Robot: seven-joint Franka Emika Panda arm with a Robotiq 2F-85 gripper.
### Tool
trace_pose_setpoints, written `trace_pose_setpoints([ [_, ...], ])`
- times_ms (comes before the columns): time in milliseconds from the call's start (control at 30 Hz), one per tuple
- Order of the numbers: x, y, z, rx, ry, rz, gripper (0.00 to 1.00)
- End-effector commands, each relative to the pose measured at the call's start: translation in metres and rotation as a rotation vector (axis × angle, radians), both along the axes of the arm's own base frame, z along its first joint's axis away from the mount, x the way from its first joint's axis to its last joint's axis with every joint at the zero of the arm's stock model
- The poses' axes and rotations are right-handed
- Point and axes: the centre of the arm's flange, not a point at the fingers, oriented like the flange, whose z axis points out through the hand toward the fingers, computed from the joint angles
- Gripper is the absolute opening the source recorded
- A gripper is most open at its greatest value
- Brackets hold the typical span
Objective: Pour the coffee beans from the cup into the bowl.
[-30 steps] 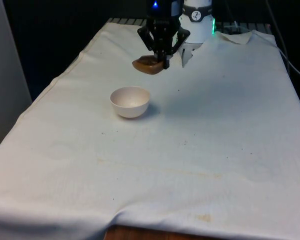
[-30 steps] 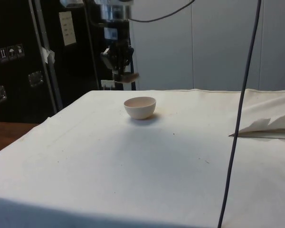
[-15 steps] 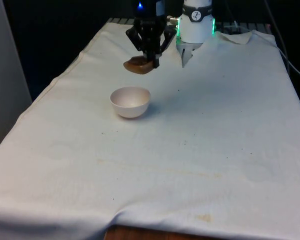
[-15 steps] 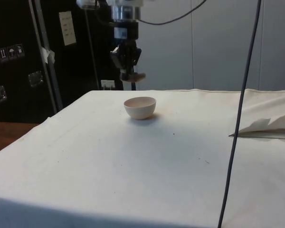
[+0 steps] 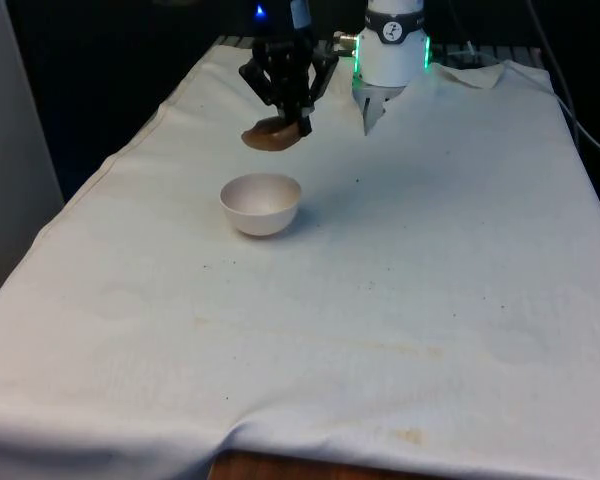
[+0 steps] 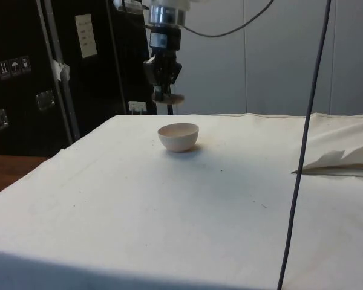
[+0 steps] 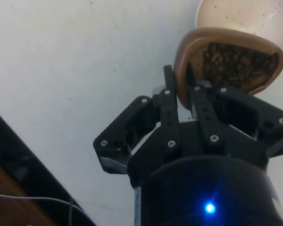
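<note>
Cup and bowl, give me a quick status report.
Gripper shut on cup rim, held above the cloth. Beans in cup, unpoured. Bowl on the cloth, just ahead. Nothing between them.

The bowl (image 5: 261,203) stands on the counter (image 5: 400,300), nearer its far edge than its near one and toward the front view's left edge. The hand (image 5: 288,108) hangs above the counter just beside the bowl, slightly toward the near edge, clamped on the rim of the cup (image 5: 271,135) (one finger inside the rim, one outside). Coffee beans (image 7: 238,60) lie in the cup, which is held clear of the bowl.
</note>
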Motion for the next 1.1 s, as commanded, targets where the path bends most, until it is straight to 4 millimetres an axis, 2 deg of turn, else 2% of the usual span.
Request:
trace_pose_setpoints([
  [0, 0.000, -0.002, 0.000, 0.018, -0.011, 0.002, 0.00],
  [700, -0.008, -0.027, -0.020, 0.134, -0.070, 0.015, 0.00],
  [1067, -0.015, -0.040, -0.023, 0.219, -0.115, 0.024, 0.00],
])
